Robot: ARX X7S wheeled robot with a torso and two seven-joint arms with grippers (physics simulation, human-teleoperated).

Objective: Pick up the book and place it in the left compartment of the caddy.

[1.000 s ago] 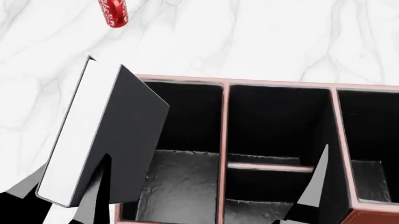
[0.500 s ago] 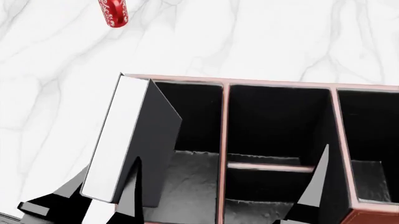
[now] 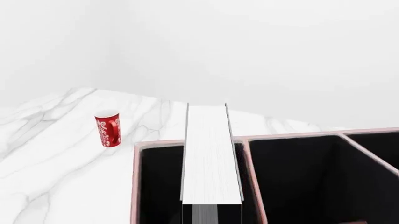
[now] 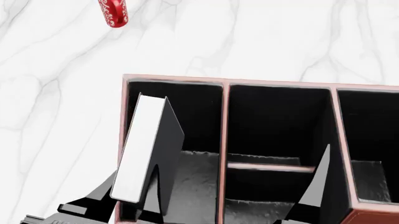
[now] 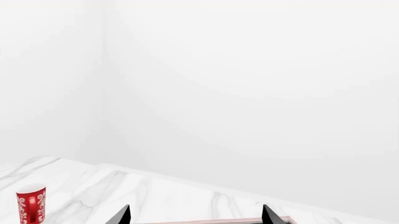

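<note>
While the left gripper (image 4: 146,205) clamps the book (image 4: 140,149) by its lower end, the book sits tilted over the left compartment (image 4: 193,177), centre-left of the head frame, page edges up. Step: lowering it in. Next likely needs straight descent clear of the caddy (image 4: 225,116) wall, then release. Right gripper (image 4: 311,196) lower right; it's open. Count: one book, one caddy, one mug (image 4: 114,11), two grippers.

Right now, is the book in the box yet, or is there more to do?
Nearly there. Done: the book is picked up and held in the left hand. Happening: it hangs tilted over the caddy's left compartment, its lower end already past the rim. Left: lower it to the floor and let go. The right hand holds nothing.
</note>
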